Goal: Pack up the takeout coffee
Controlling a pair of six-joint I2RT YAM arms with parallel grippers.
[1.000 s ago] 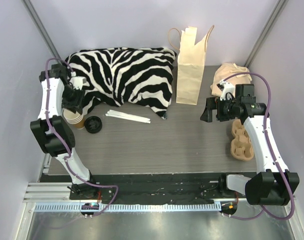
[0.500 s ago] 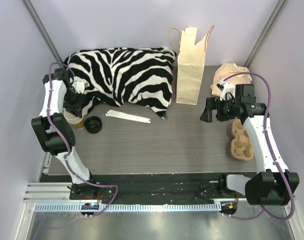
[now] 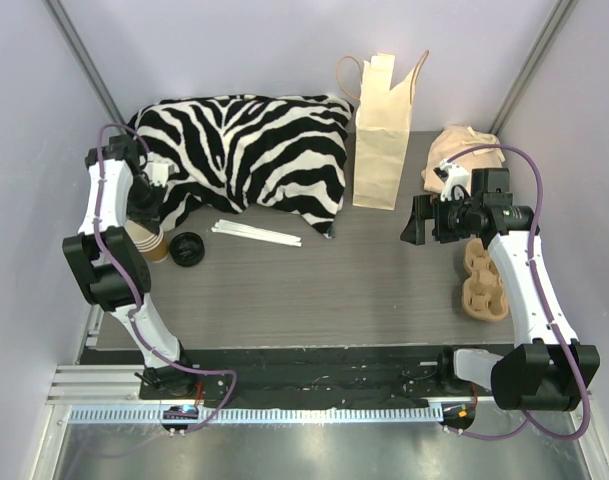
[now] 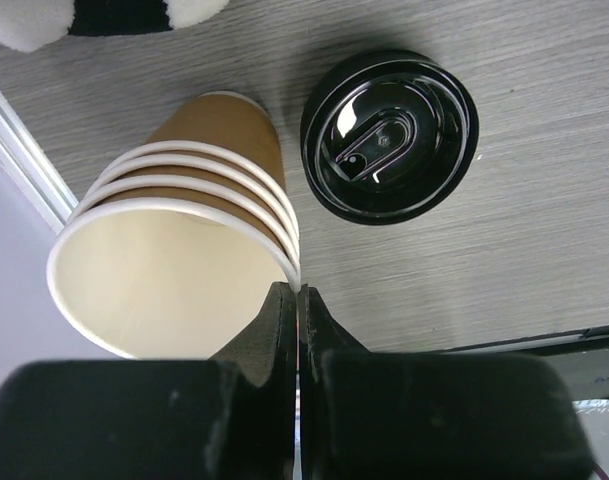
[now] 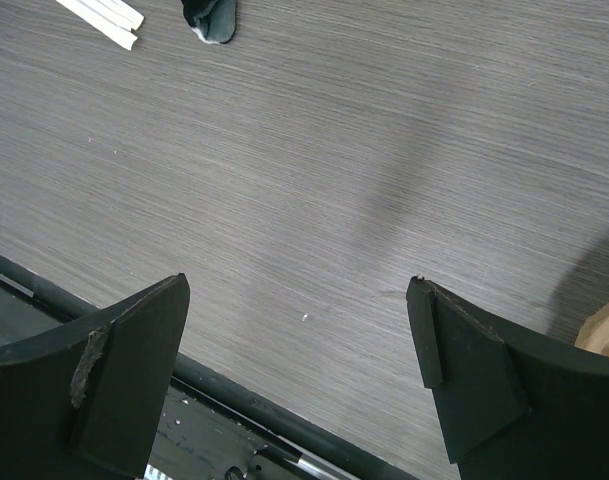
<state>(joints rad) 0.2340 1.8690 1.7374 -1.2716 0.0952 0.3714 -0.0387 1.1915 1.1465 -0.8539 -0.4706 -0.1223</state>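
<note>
There, left jaws have just snapped shut, pinching the rim of the takeout cup (image 4: 174, 250); looks ready to lift, while right jaws gape empty.

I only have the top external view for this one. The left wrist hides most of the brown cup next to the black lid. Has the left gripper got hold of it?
Observer: Yes. In the left wrist view, the left gripper is shut on the rim of the cup, with one finger inside its mouth and one outside.
Operator: Is it a single cup?
Observer: No. Four white rims show, so it is a stack of nested cups, and the pinched one is the innermost.
Operator: What about the right side?
Observer: The right wrist view shows the right gripper wide open over bare table, with nothing between its fingers.
</note>
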